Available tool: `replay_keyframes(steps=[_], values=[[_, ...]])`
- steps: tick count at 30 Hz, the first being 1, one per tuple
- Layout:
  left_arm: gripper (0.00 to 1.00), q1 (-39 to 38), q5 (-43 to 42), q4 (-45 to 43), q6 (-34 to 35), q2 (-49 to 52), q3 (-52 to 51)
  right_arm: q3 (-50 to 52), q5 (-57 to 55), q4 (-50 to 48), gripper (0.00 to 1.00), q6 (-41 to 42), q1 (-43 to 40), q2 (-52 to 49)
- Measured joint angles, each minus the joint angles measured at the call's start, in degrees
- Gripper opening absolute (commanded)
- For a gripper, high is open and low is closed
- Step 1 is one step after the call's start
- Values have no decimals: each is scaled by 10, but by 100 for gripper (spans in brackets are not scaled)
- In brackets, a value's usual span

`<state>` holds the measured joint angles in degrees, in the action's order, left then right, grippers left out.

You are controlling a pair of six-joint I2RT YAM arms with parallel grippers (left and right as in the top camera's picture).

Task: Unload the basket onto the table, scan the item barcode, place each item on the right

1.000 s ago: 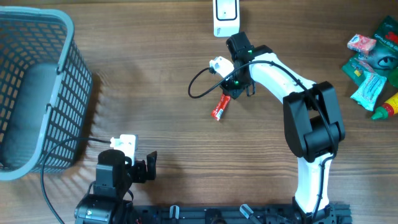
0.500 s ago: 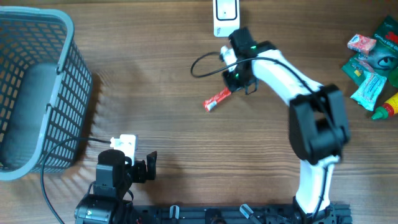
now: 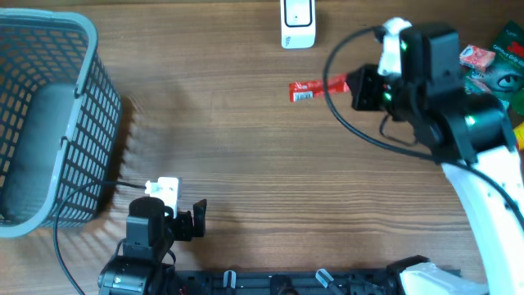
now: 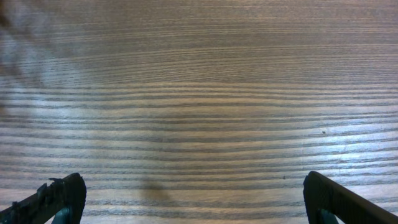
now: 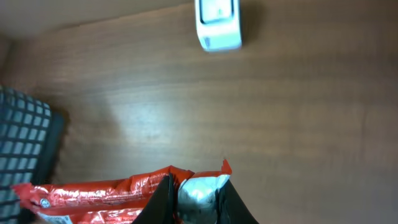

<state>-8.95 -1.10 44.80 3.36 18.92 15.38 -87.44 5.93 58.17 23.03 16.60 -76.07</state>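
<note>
Right end effector point(image 5: 195, 200) grips red packet point(image 5: 106, 194) tail; left end effector point(image 4: 196, 200) released; scanner point(image 5: 217, 23) ahead. Risk: edge grip slips, barcode turns away.

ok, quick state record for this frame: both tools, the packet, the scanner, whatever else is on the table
left tool: open, holding nothing, low over the table
right tool: shut on one end of the red packet
packet pose: roughly level, free end pointing toward the basket side
scanner: white, at the far edge, apart from the packet
barcode: pale patch near the free end, too small to read
basket: grey, far left
other items: clustered at the right edge
</note>
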Motion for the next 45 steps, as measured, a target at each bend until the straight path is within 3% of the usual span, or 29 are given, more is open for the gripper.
replay_keyframes(steps=[8, 14, 20, 27, 34, 45], values=[[100, 0, 0, 0, 0, 0, 0, 30, 0, 17, 4, 80, 0, 47], [100, 0, 0, 0, 0, 0, 0, 49, -32, -94, 5, 68, 7, 78], [100, 0, 0, 0, 0, 0, 0, 178, -48, -316, 4, 0, 32, 80], [100, 0, 0, 0, 0, 0, 0, 340, -56, -604, 5, -161, 57, 65], [100, 0, 0, 0, 0, 0, 0, 365, -101, -781, 5, -343, 57, -56], [100, 0, 0, 0, 0, 0, 0, 372, -222, -1159, 4, -429, 54, -261]])
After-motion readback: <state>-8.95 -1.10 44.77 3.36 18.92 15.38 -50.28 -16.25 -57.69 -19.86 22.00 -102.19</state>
